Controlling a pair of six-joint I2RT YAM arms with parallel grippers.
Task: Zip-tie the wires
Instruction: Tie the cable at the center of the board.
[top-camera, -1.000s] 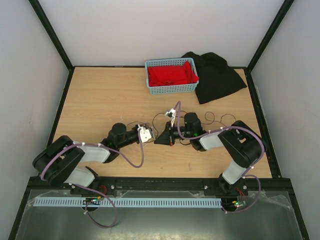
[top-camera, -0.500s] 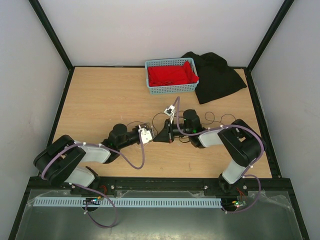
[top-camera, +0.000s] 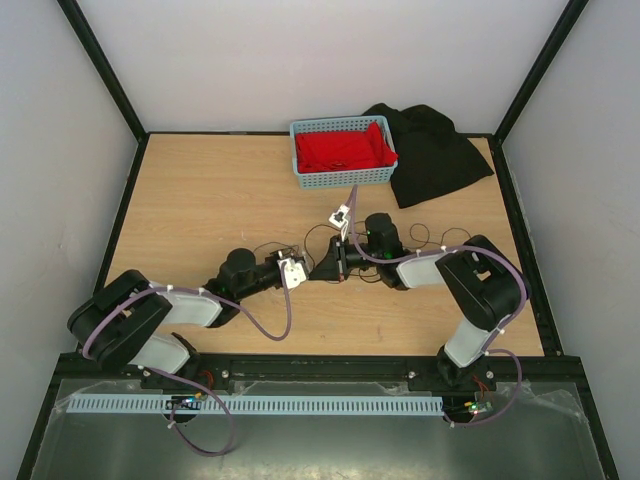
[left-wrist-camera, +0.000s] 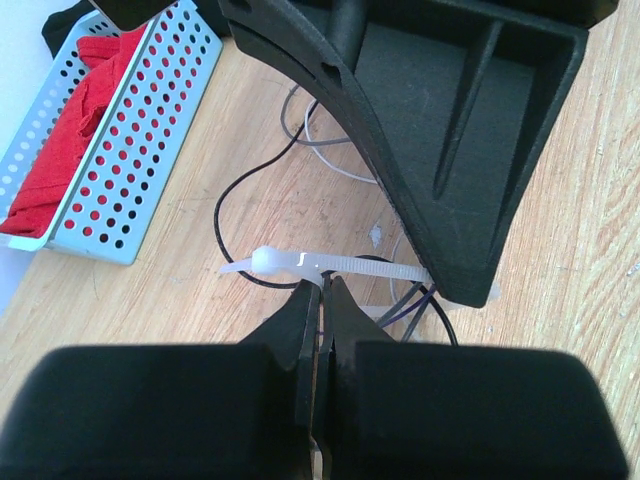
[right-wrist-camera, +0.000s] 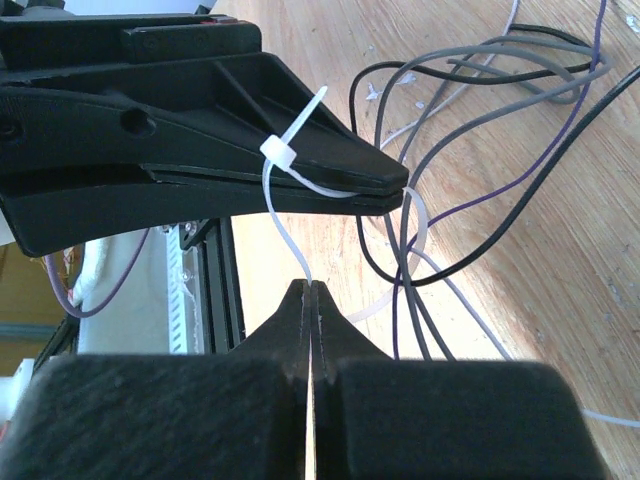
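Note:
The white zip tie (left-wrist-camera: 360, 266) hangs between my two grippers over the middle of the table. My left gripper (left-wrist-camera: 320, 283) is shut on it just beside its head (right-wrist-camera: 278, 152). One side of its loop runs down into my right gripper (right-wrist-camera: 311, 288), which is shut on it. Past the left fingertips the strip curves in a loop (right-wrist-camera: 424, 228) around several of the thin black, grey and purple wires (right-wrist-camera: 480, 100). These wires lie curled on the wood under and beside both grippers, and they trail to the right in the top view (top-camera: 428, 238).
A blue perforated basket (top-camera: 343, 178) with red cloth stands at the back centre, also seen in the left wrist view (left-wrist-camera: 130, 150). A black cloth (top-camera: 432, 150) lies to its right. The black frame rail (right-wrist-camera: 215, 290) runs along the near edge.
My right arm has swung a little toward the far side with one side of the loop in its jaws. The left gripper has barely shifted. Both have stayed shut.

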